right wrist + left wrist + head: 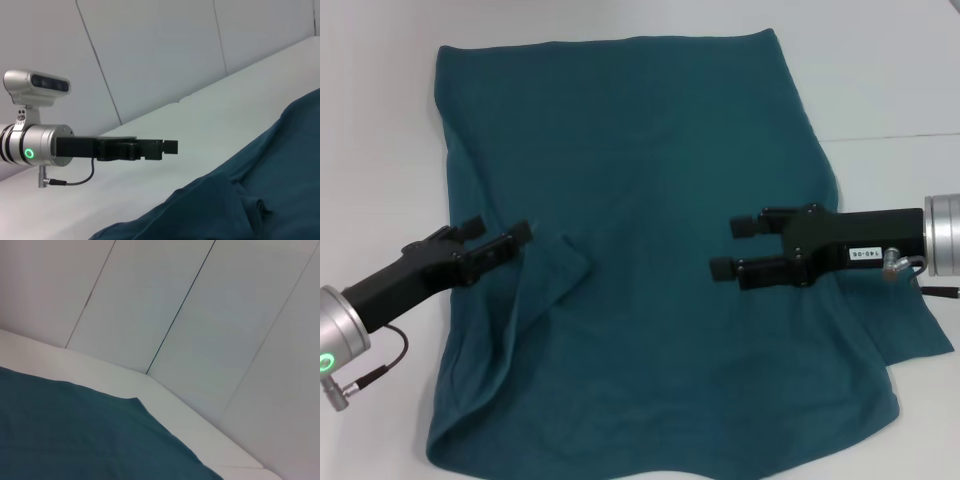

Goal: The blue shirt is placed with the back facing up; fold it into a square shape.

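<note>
Evidently mid-fold: only the left sleeve lies tucked on the blue shirt (650,200); left gripper (498,238) and right gripper (735,247) hover open (empty); next, grasp the hem.

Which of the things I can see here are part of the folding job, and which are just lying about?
Part of the job:
- blue shirt, spread on the table, one side already folded inward
- left gripper, open, over the shirt's left side
- right gripper, open, over its right side

Just there:
- white table
- panelled wall
</note>
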